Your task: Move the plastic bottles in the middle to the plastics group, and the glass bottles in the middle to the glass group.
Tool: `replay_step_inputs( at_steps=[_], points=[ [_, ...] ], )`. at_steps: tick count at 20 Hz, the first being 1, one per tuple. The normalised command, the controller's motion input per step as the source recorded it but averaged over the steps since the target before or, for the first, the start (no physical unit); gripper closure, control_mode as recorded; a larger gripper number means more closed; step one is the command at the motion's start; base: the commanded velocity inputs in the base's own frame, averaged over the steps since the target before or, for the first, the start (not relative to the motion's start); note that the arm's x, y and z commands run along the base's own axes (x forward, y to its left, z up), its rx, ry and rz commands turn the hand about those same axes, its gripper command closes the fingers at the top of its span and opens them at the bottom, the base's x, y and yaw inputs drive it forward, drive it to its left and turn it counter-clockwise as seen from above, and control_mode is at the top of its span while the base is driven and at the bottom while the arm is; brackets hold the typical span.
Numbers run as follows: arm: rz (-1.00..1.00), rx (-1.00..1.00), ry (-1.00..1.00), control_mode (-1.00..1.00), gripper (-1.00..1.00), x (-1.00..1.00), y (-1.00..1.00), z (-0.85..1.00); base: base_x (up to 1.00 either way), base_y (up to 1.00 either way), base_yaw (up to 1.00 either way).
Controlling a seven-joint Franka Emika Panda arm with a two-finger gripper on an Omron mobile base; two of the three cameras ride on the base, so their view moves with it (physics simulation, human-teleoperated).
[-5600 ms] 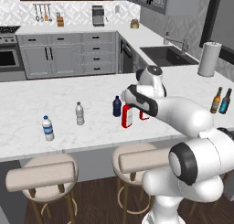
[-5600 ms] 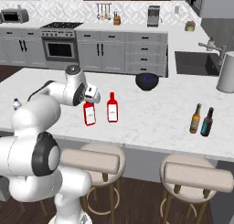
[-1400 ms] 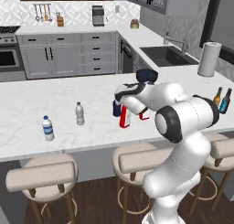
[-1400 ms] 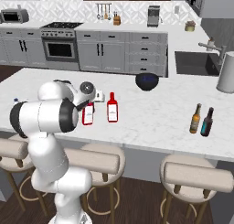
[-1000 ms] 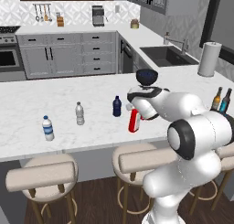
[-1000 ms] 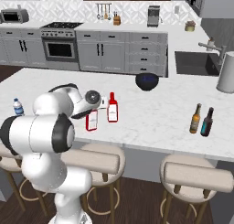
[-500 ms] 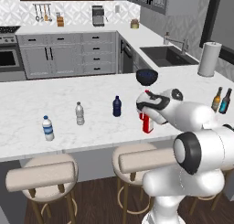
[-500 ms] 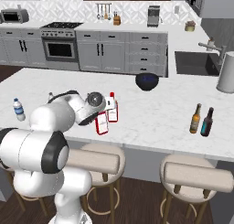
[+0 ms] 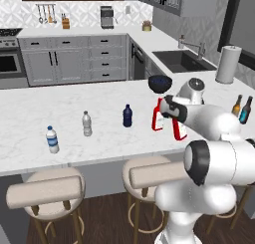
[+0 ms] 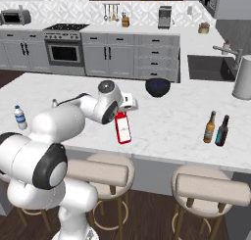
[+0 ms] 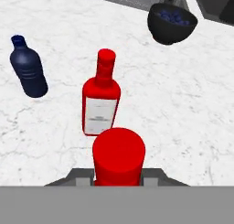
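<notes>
Red glass bottle with white rectangular label and red cap (image 10: 123,129): held in my fingers (image 11: 118,178), clamped at the neck just under the cap, hanging upright and tilted slightly above the white marble bench (image 9: 64,106). In the left base view the same bottle (image 9: 180,130) hangs from my fingers, near the front edge of the bench. In the hand view its red cap (image 11: 119,154) sits between the two finger pads.

Second red glass bottle with white label (image 11: 101,97): standing upright on the bench, apart from the held one; also seen in the left base view (image 9: 158,115).

Small dark navy-blue plastic bottle (image 9: 127,115): upright on the bench, to the left of the standing red bottle, not touching it (image 11: 28,67).

Plastics group: clear bottle with blue-and-white label (image 9: 52,139) and plain greyish bottle (image 9: 87,124), both upright at the left part of the bench, near each other.

Glass group: brown long-necked bottle (image 10: 210,127) and dark teal bottle (image 10: 222,131), side by side at the right end, well apart from my fingers.

Dark round bowl (image 10: 158,86): on the bench beyond the red bottles.
</notes>
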Motion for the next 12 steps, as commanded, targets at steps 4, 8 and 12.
replay_step_inputs(
  at_steps=[4,8,12],
  points=[
    [-0.24,-0.05,0.01,-1.00,1.00,0.04,-0.58,0.11,0.00,0.00,0.00],
    [-0.32,-0.08,0.06,-1.00,1.00,0.23,-0.52,0.00,0.00,0.00,0.00],
    [-0.38,-0.10,0.07,-1.00,1.00,0.34,-0.47,0.00,0.00,0.00,0.00]
  ],
)
